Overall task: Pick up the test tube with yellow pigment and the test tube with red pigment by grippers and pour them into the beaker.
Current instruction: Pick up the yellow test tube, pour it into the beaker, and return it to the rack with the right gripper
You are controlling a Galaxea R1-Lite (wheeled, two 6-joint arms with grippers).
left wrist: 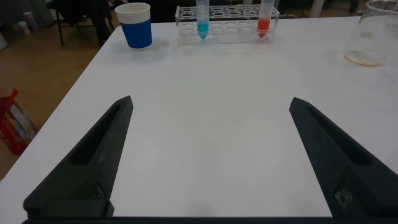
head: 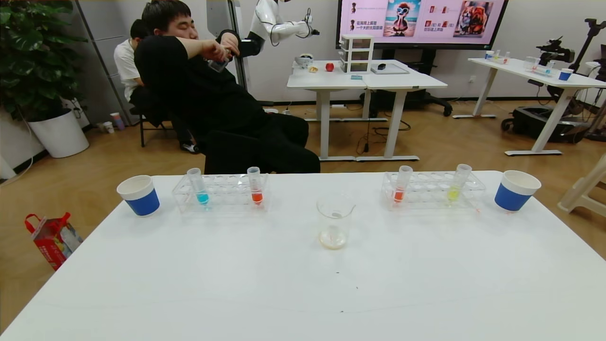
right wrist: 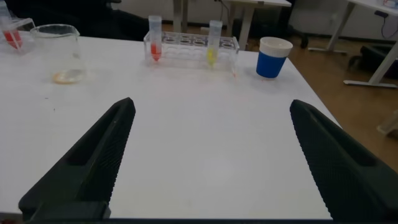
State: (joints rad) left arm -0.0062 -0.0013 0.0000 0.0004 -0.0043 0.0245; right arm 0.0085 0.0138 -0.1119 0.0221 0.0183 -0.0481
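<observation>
The test tube with yellow pigment (head: pixel 458 184) (right wrist: pixel 213 41) stands upright in the clear right rack (head: pixel 433 192). One test tube with red pigment (head: pixel 401 185) (right wrist: pixel 154 38) stands in that same rack; another red one (head: pixel 255 186) (left wrist: pixel 265 19) is in the left rack (head: pixel 222 193). The beaker (head: pixel 334 221) (left wrist: pixel 370 34) (right wrist: pixel 59 53) sits mid-table between the racks, with a pale residue in its bottom. My left gripper (left wrist: pixel 211 106) and right gripper (right wrist: pixel 211 107) hover open over bare table near its front, far from the tubes, with nothing between their fingers. Neither arm shows in the head view.
A cyan tube (head: pixel 199 187) (left wrist: pixel 202 18) stands in the left rack. Blue-and-white paper cups sit at the far left (head: pixel 138 194) (left wrist: pixel 135 24) and far right (head: pixel 515 190) (right wrist: pixel 273 56). A seated person (head: pixel 213 94) is just behind the table's far edge.
</observation>
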